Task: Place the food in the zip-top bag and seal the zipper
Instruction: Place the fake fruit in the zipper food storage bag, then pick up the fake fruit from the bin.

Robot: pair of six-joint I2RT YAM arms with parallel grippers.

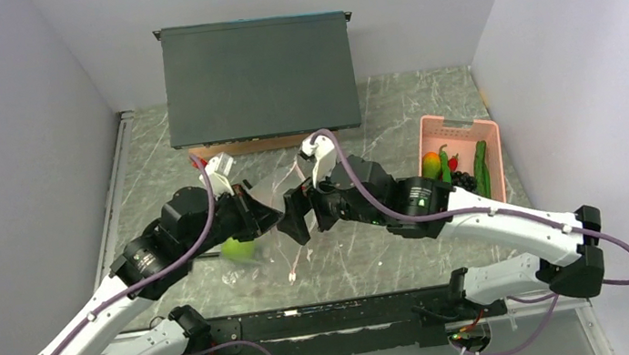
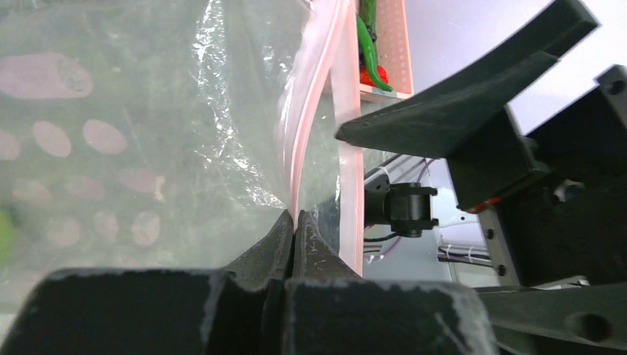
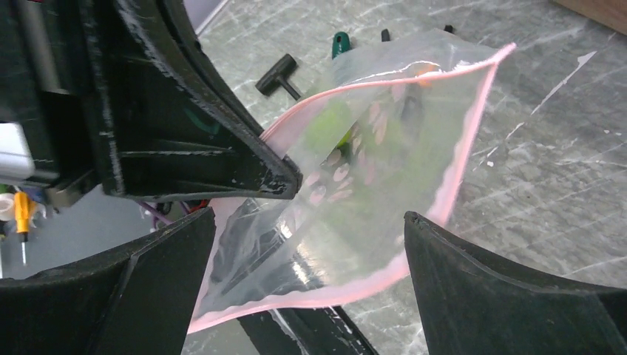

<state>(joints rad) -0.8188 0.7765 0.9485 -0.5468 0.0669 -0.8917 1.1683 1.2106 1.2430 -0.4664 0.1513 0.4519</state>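
Observation:
The clear zip-top bag with pale pink dots hangs between my two grippers above the table. My left gripper is shut on the bag's pink zipper strip; its fingertips pinch that edge. My right gripper is open, and the bag's open mouth with its pink zipper lies between its jaws. A round lime-green fruit shows through the bag. The orange-yellow piece, red chili and dark green cucumber lie in the pink basket.
A dark grey box stands at the back. The pink basket sits at the right by the wall. A black-handled tool and a green-handled screwdriver lie on the marble table beyond the bag.

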